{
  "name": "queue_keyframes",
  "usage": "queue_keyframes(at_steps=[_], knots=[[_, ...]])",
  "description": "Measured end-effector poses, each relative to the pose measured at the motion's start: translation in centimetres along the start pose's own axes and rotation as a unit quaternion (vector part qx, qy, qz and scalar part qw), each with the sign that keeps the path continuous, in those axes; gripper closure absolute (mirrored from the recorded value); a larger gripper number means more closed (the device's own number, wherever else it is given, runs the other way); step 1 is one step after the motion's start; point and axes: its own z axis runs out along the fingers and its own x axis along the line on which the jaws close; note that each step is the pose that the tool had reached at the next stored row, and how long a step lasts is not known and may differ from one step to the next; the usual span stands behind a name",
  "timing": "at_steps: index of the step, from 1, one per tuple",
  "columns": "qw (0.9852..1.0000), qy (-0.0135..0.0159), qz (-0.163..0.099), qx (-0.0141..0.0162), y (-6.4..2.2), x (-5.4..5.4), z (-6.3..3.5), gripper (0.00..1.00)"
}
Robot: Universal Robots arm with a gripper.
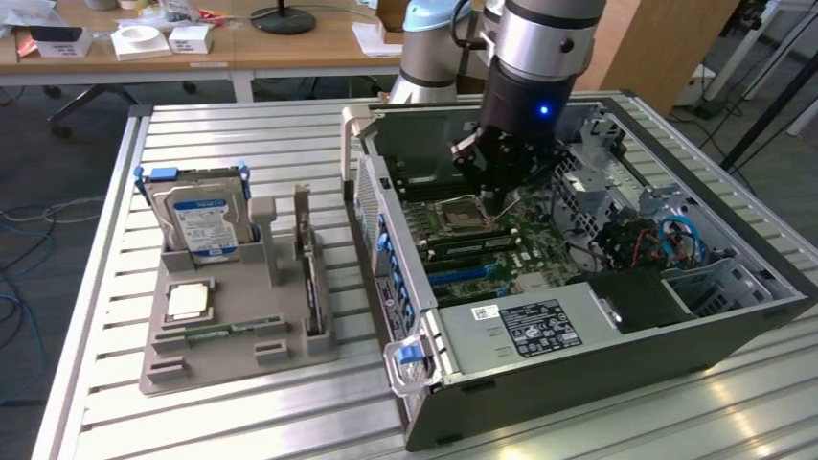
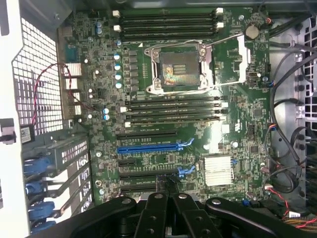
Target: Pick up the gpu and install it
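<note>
Currently the bench [image 1: 217, 422] carries two main items: the open PC case [image 1: 601, 374] on the exterior view's right, and a grey parts tray [image 1: 192, 369] on the exterior view's left.

1. Case: side panel off, mobo [image 2: 237, 119] fully exposed. The expansion slots look vacant, incl. the long blue PCIe slot [image 2: 146, 148].
2. Tray: the gpu [image 1: 308, 264] appears to be the thin card standing on edge in the tray's slotted holder, well apart from the arm and not yet picked up.
3. Pincer [image 1: 496, 199]: inside the case, over the mobo near the CPU socket. Its fingers look drawn together w/ nothing between them.

Judgement on doing the pick-up step well: the fingers need to be spread before reaching the card. Grip on the card's top edge, square to its faces, then lift straight up out of the holder — any tilt risks binding in the slot. Keep the card clear of the case wall in transit.
</note>
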Motion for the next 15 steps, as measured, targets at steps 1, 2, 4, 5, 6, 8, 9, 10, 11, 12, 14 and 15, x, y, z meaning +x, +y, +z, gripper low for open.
queue_keyframes(at_steps=[1,2,4,5,6,8,9,10,11,12,14,15], knots=[[1.0,0.0,0.0,-0.0001,0.27,0.0,0.0,0.9],[1.0,0.0001,0.0,0.0,0.57,0.0,0.0,0.9],[1.0,0.0,0.0,-0.0001,1.16,0.1,0.02,0.9],[1.0,0.0,0.0,-0.0001,1.43,0.1,0.02,0.9],[1.0,0.0,0.0,0.0,1.68,0.1,0.02,0.9],[1.0,0.0,0.0,-0.0001,2.06,0.2,0.02,0.9],[1.0,0.0,0.0,-0.0003,2.19,0.2,0.02,0.9],[1.0,0.0,0.001,-0.0004,2.29,0.1,0.02,0.9],[1.0,0.0,0.001,-0.0005,2.39,0.1,0.03,0.9],[1.0,0.0001,0.001,-0.0005,2.48,0.0,0.04,0.9],[1.0,-0.0004,0.002,-0.0011,2.64,-0.1,0.05,0.9],[1.0,-0.0008,0.002,-0.0012,2.7,-0.2,0.04,0.9]])
